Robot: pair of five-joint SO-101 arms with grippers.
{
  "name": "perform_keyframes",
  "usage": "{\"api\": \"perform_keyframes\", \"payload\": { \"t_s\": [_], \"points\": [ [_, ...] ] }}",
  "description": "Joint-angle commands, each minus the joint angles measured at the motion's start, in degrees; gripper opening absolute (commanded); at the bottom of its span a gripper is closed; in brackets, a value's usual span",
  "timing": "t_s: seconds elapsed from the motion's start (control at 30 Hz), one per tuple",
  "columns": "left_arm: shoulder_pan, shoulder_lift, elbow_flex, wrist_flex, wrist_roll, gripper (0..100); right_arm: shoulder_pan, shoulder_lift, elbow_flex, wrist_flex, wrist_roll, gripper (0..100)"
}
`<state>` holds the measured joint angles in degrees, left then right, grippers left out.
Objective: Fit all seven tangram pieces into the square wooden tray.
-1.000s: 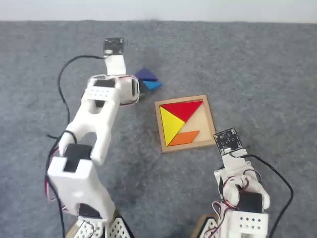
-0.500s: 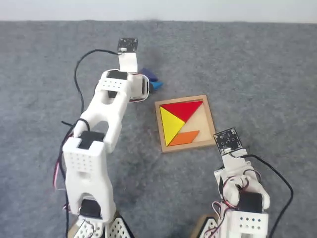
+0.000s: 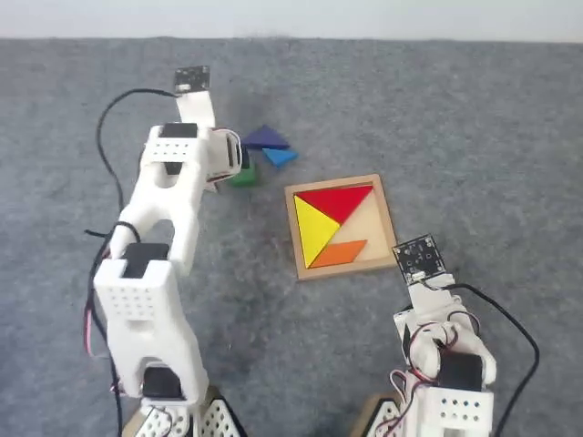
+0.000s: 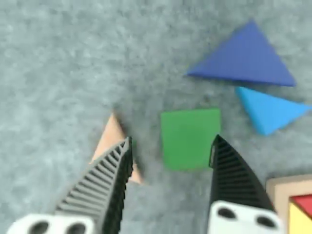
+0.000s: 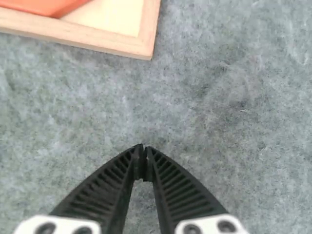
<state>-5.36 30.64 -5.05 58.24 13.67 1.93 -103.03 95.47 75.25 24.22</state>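
As left hand (image 4: 172,140) swings back, green square (image 4: 191,131) uncovered

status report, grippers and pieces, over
Left gripper open over green square. Right gripper shut near tray corner. Red triangle, yellow triangle, orange piece seated; four loose. Tan triangle close beside the square.

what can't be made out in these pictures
High view: the left arm covers part of the green square.
Left wrist view: a finger of the left gripper hides part of the tan triangle; the frame edge cuts off the tray past one corner.
Right wrist view: the top edge cuts off the tray and the orange piece in it.
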Motion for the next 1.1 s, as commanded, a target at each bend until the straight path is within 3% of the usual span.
{"api": "perform_keyframes", "payload": {
  "t_s": [0.0, 0.23, 0.57, 1.07],
  "points": [
    [-1.14, -7.65, 1.19, 0.26, -2.64, 24, -0.22, -0.84, 0.97, 0.13, 0.44, 0.8],
    [-5.89, -9.05, 5.41, 0.70, -1.85, 22, -0.22, -0.84, 0.97, 0.13, 0.44, 0.8],
    [-4.57, -7.82, 8.22, -1.05, -1.76, 22, -0.22, -0.84, 0.97, 0.13, 0.44, 0.8],
    [-4.57, 1.41, -0.75, 3.34, -2.02, 21, -0.22, -0.84, 0.97, 0.13, 0.44, 0.8]
  ]
}}
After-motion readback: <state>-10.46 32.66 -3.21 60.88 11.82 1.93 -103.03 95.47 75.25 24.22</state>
